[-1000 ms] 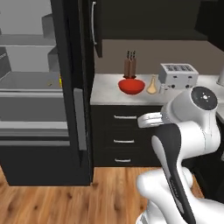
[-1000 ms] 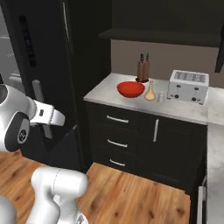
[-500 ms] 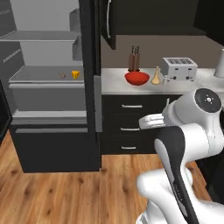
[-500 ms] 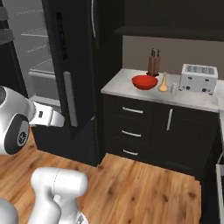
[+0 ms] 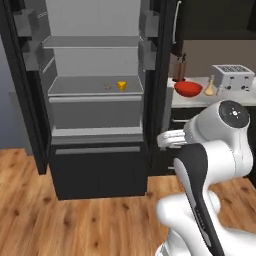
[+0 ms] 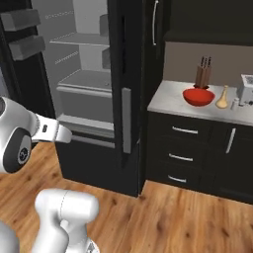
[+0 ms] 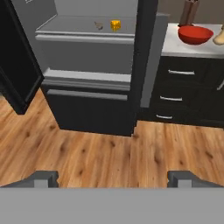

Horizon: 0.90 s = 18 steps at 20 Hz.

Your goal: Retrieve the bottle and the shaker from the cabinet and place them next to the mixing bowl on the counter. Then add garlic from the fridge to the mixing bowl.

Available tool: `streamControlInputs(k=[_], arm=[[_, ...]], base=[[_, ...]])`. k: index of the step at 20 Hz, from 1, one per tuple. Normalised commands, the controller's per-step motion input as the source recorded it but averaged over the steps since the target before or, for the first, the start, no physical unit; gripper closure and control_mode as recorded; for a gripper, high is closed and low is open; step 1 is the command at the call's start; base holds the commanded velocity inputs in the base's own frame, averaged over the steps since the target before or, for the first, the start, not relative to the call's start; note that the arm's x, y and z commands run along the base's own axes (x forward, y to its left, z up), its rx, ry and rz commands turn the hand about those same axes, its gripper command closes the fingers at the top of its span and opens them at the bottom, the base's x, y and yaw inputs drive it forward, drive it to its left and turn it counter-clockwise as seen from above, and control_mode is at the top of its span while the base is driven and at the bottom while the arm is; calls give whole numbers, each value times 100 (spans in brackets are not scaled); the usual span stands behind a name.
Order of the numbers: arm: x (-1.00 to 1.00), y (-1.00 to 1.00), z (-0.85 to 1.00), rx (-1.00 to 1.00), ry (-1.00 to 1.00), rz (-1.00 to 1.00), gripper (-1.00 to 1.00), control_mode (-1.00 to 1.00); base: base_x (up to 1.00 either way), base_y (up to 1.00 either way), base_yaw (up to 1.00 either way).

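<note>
Fridge (image 5: 95, 100) standing open | garlic (image 5: 107, 86) lying on shelf | jaws gaping wide, holding nothing | mixing bowl (image 6: 198, 96) sitting on tabletop (image 6: 170, 96)

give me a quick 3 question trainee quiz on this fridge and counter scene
1. True or false: the fridge stands open.
2. What lies on the fridge shelf beside the yellow block? A) garlic B) a spoon C) a plate
3. Fill in: the bottle stands on the counter next to the red ____.

Key
1. True
2. A
3. mixing bowl
</note>
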Motion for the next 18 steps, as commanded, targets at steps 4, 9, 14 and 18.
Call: streamControlInputs(k=[4,9,14,18], arm=[[0,0,0,0,0,0,-100,100],[0,0,0,0,0,0,-100,100],[0,0,0,0,0,0,-100,100],[0,0,0,0,0,0,-100,100]], base=[[68,81,-9],[84,7,-1],[62,1,-15],[90,21,-25]])
